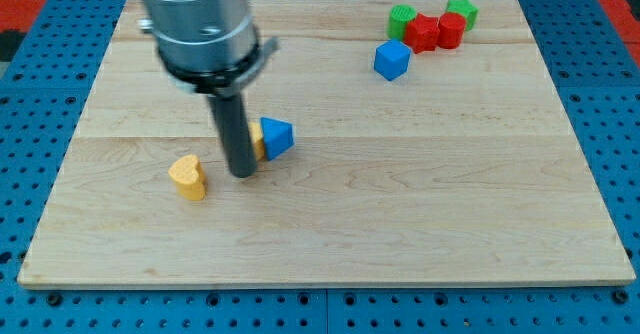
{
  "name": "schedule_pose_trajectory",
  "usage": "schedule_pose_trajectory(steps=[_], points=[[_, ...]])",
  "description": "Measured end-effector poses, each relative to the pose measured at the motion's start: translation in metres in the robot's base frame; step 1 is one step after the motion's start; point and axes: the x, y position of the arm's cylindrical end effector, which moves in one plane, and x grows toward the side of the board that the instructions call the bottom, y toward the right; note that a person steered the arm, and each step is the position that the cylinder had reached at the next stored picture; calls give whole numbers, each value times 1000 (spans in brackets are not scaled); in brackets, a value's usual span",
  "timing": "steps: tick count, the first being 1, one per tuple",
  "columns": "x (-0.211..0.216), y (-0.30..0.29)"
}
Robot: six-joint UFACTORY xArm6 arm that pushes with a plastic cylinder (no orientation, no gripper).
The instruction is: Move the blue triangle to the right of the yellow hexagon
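Observation:
The blue triangle (277, 138) lies left of the board's centre. A yellow block (257, 142), mostly hidden by the rod, touches the triangle's left side; its shape cannot be made out. My tip (242, 173) rests on the board just left of and below that yellow block, touching or nearly touching it. A yellow heart-shaped block (188, 177) lies a little to the left of my tip, apart from it.
A blue cube (392, 60) sits toward the view's top right. Behind it is a cluster of two green blocks (402, 18) (461, 12) and two red blocks (421, 32) (450, 30). The wooden board (400, 214) lies on blue pegboard.

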Motion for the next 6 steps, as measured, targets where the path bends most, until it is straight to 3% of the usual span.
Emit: schedule_pose_trajectory(steps=[1, 2, 3, 4, 6], points=[[-50, 20], [-93, 3], [-83, 2], [-41, 1], [-68, 98]])
